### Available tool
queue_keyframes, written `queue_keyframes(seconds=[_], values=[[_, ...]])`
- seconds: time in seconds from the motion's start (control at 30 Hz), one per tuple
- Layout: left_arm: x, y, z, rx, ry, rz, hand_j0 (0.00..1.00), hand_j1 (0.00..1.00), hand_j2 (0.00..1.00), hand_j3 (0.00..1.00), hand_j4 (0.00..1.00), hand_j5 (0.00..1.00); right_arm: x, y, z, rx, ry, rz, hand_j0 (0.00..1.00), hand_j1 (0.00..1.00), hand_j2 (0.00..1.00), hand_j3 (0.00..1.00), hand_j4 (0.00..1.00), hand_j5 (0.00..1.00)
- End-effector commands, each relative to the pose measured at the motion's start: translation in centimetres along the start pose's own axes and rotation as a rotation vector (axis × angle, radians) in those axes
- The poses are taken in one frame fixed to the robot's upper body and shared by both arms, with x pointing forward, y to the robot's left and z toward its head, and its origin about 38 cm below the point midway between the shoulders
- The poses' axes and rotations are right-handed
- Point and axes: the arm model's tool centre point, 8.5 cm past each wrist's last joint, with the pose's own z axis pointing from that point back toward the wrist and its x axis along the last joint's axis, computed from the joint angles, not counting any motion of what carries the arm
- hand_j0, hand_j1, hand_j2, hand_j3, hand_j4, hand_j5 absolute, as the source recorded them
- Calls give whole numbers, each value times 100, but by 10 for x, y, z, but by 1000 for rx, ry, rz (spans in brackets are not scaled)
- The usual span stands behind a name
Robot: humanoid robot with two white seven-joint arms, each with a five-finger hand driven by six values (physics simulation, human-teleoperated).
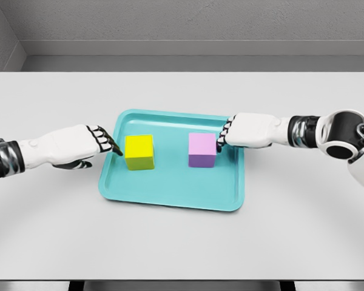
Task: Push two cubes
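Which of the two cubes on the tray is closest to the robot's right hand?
The purple cube: the right hand reaches its right side, while the yellow cube sits by the left hand.

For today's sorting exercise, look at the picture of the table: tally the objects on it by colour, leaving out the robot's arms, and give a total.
Yellow: 1, the yellow cube
Purple: 1, the purple cube
Teal: 1, the tray holding both cubes
Total: 3
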Motion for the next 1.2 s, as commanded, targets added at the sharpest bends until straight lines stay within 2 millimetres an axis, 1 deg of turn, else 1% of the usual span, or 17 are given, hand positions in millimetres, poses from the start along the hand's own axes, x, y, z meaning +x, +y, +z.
queue_keyframes(seconds=[0.0,0.03,0.1,0.13,0.23,0.37,0.5,0.53,0.6,0.9,0.93,1.1,1.17], values=[[1,0,-2,4,-4,7,79,79,79,79,79,79,-3,3,-1,6,8,-9,63,63,63,63,63,63],[1,1,-2,5,-3,6,79,79,79,79,79,79,-5,6,-1,13,14,-19,63,63,63,63,63,63],[1,1,-2,6,-3,5,79,79,79,79,79,79,-5,7,-7,18,15,-18,63,63,63,63,63,63],[1,1,-2,7,-4,5,79,79,79,79,79,79,-5,7,-7,17,16,-18,63,63,63,63,63,63],[2,2,-3,10,-6,6,79,79,79,79,79,79,-3,3,-12,6,7,-18,63,63,63,63,63,63],[4,1,-7,6,-13,10,79,79,79,79,79,79,-3,-2,-13,-3,7,-9,64,64,64,64,64,64],[7,0,-12,5,-23,16,79,79,79,79,79,79,-2,-3,-13,-4,4,-8,64,64,64,64,64,64],[7,0,-12,6,-23,16,79,79,79,79,79,79,1,-6,-18,-14,-5,-9,64,64,64,64,64,64],[6,2,-12,8,-23,14,79,79,79,79,79,79,2,-7,-21,-13,-4,1,63,63,63,63,63,63],[5,12,-15,27,-23,-3,79,79,79,79,79,79,4,-10,-21,-22,-9,9,64,64,64,64,64,64],[6,14,-18,36,-28,-2,79,79,79,79,79,79,5,-10,-22,-20,-10,8,64,64,64,64,64,64],[8,14,-22,23,-38,-2,79,79,79,79,79,79,6,-10,-23,-20,-14,8,64,64,64,64,64,64],[8,14,-22,23,-38,-2,79,79,79,79,79,79,3,-9,-23,-12,-4,9,64,64,64,64,64,64]])
